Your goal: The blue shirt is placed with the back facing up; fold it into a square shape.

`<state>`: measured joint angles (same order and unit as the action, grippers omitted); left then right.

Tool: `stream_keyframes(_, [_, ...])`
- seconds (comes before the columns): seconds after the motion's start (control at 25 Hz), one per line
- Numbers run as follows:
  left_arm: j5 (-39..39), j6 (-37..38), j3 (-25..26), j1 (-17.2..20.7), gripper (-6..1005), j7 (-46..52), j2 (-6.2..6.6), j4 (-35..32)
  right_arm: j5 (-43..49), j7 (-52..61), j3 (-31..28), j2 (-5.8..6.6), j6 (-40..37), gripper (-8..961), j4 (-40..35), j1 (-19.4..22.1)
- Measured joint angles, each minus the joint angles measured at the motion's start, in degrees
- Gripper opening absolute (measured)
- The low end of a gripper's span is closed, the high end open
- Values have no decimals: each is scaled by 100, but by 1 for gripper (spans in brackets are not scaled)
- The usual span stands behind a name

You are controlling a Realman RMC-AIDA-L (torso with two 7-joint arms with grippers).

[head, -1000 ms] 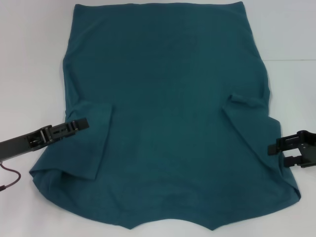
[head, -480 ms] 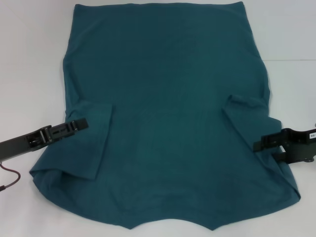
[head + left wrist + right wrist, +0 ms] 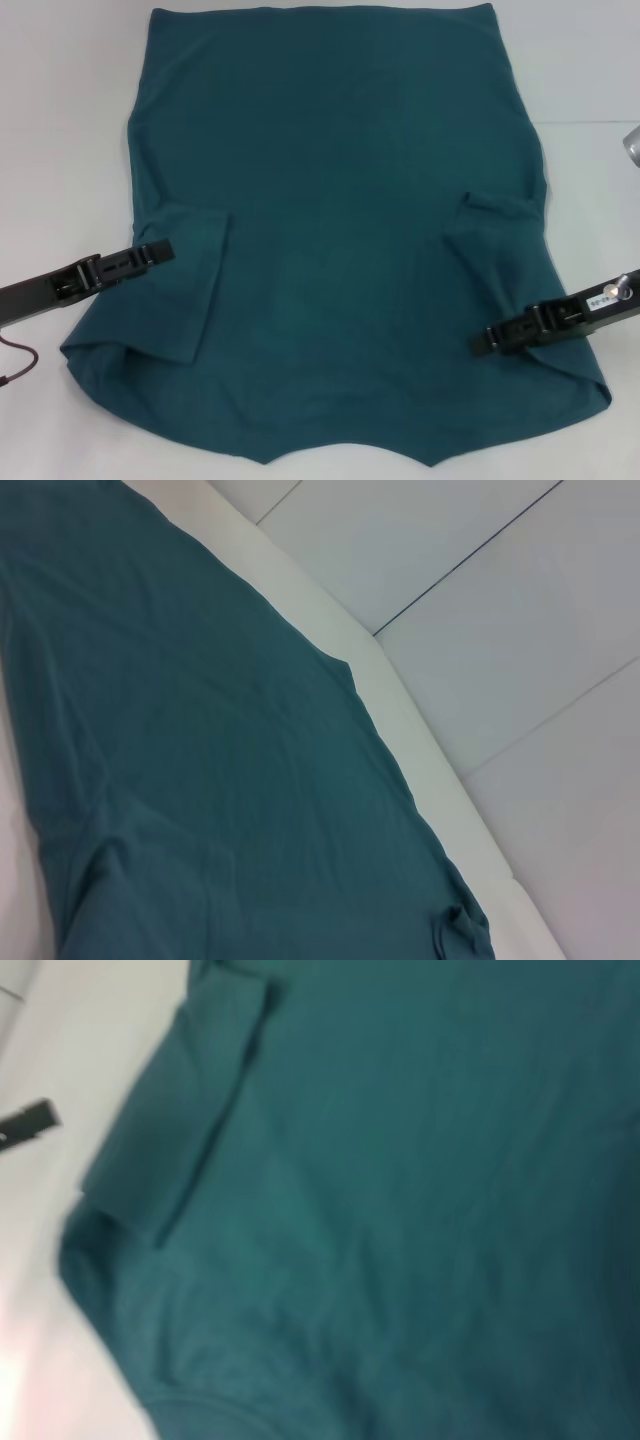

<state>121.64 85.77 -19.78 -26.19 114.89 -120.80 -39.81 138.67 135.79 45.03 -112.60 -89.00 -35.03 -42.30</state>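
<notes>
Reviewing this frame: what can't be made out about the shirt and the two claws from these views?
- Blue shirt, head view: the near edge with the collar lies just above the picture's bottom edge, but the front faces down, so any print is hidden.
- Left claw, head view: lies at the folded sleeve, too small to tell open from shut.
- Right claw, head view: over the shirt's right side, same problem.
- Both wrist views: no own fingers visible; right wrist view is blurred.

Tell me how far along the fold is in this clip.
Early. Done: the blue shirt lies flat, both sleeves tucked over its back. In hand: the left tool rests at the left sleeve's edge, and the right tool sits over the right side near the shoulder. Left: no body fold shows yet, so squaring remains.
</notes>
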Motion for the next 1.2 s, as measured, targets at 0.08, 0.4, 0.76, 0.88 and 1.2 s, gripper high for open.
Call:
stream_keyframes(0.08, [0,-5,0,7,792,11,2,0,101,96,44,14,41,690,-88,15])
stream_keyframes(0.4, [0,98,139,85,793,323,30,-20,86,389,-1083,436,50,683,-257,304])
stream_keyframes(0.76, [746,733,140,398,792,2676,212,-591,-371,342,-1806,710,29,682,-269,607])
stream_keyframes(0.88, [884,837,160,516,792,2938,215,-759,-374,334,-1811,724,49,681,-270,607])
stream_keyframes(1.2, [1191,587,402,713,780,3295,196,-779,-376,272,-1818,727,63,680,-274,603])
